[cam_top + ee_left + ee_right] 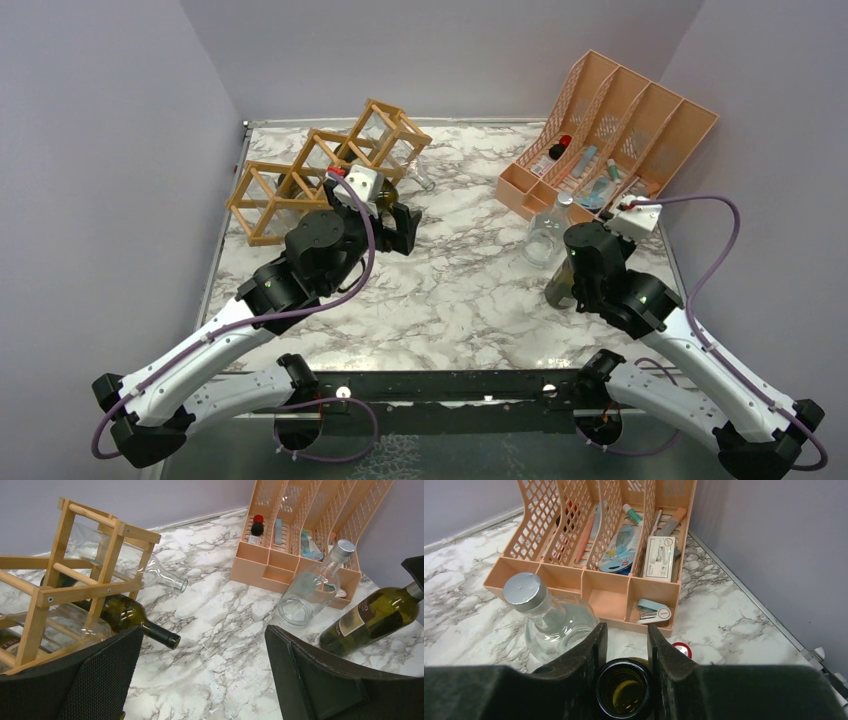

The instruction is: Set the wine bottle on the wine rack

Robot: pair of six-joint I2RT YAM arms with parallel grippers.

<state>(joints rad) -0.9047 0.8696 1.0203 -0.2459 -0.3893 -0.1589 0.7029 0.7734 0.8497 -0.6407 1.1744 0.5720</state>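
Note:
The dark green wine bottle [372, 617] with a tan label leans at the right of the table, neck up; it also shows under the right wrist in the top view [558, 288]. My right gripper [626, 645] is shut on its open neck [624, 692]. The wooden wine rack [320, 170] stands at the back left; it holds other green bottles [130, 617] and clear bottles [155, 575]. My left gripper [205, 680] is open and empty, just right of the rack [75, 585] and above the marble.
A peach slotted file organizer [610, 130] with small items stands at the back right. A clear glass bottle with a silver cap [551, 625] stands in front of it, beside the held bottle. A small red cap [683, 650] lies on the table. Walls enclose the back and both sides.

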